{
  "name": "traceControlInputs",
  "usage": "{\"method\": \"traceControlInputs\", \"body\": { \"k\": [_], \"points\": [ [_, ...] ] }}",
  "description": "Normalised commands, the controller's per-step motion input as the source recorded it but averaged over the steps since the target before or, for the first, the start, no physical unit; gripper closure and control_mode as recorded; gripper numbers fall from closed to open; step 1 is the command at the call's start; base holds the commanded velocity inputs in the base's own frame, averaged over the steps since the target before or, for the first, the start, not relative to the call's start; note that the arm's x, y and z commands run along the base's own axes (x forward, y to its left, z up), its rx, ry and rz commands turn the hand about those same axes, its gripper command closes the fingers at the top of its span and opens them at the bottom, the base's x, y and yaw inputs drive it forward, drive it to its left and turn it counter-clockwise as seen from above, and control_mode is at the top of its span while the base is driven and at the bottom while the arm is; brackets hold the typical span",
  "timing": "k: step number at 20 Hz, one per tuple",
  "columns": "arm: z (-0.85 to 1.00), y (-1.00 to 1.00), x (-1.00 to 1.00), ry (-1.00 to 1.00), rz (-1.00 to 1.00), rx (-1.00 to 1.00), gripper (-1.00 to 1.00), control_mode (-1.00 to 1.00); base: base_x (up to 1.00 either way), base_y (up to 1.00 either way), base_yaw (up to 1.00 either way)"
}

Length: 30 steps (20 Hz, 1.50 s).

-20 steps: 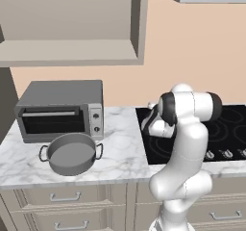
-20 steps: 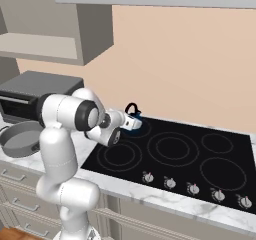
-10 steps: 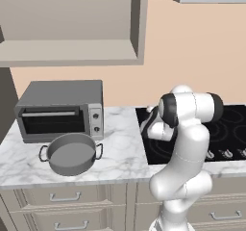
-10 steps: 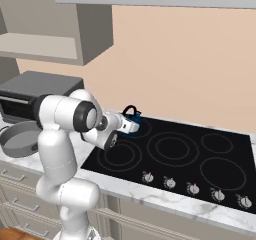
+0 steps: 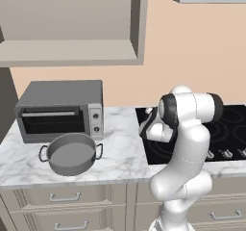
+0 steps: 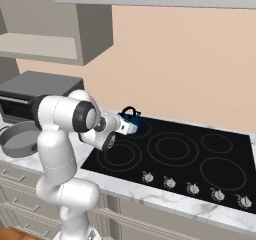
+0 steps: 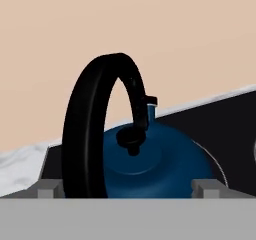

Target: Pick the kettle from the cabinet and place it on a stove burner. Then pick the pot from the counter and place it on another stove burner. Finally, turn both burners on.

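the kettle (image 6: 131,120) sits upright on the black cooktop (image 6: 225,154), on the back left burner (image 6: 134,129), close to the wall. in the hand view its dark-blue body (image 7: 155,169) bulges between the two finger tips and its black arched handle (image 7: 95,129) rises in front of the camera, with the small lid knob below the arch. the gripper (image 6: 126,126) hangs just beside the kettle on its near left side, jaws spread wide on either side of it; no tip visibly presses on the kettle, so nothing is held. in the left base view the arm's white body covers most of the gripper.

the front left burner (image 6: 119,157) lies bare just before the gripper, and a row of small knobs (image 6: 192,188) runs along the cooktop's front edge.

left of the cooktop, on the marble worktop (image 5: 120,153), the grey pot (image 5: 71,154) stands near the front edge, just before the toaster oven (image 5: 60,109). above them hangs the open cabinet (image 5: 72,52).
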Motion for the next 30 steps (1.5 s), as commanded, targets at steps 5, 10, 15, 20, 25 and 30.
{"method": "traceControlInputs", "body": {
  "k": [5, 10, 15, 20, 25, 30],
  "points": [
    [-0.19, 0.10, -0.14, -0.06, 0.00, 0.00, -1.00, -1.00, 0.00, 0.00, 0.00],
    [-0.02, 0.08, -0.23, -0.12, 0.00, 0.00, -1.00, -1.00, 0.00, 0.00, 0.00],
    [0.00, 0.07, -0.23, -0.12, 0.00, -0.01, -1.00, -1.00, 0.00, 0.00, 0.00],
    [-0.10, 0.11, -0.24, -0.08, 0.00, 0.00, -1.00, -1.00, 0.00, 0.00, 0.00],
    [-0.19, 0.15, -0.22, -0.03, 0.00, 0.00, -1.00, -1.00, 0.00, 0.00, 0.00],
    [-0.19, 0.17, -0.22, -0.03, 0.00, 0.00, -1.00, -1.00, 0.00, 0.00, 0.00]
  ]
}}
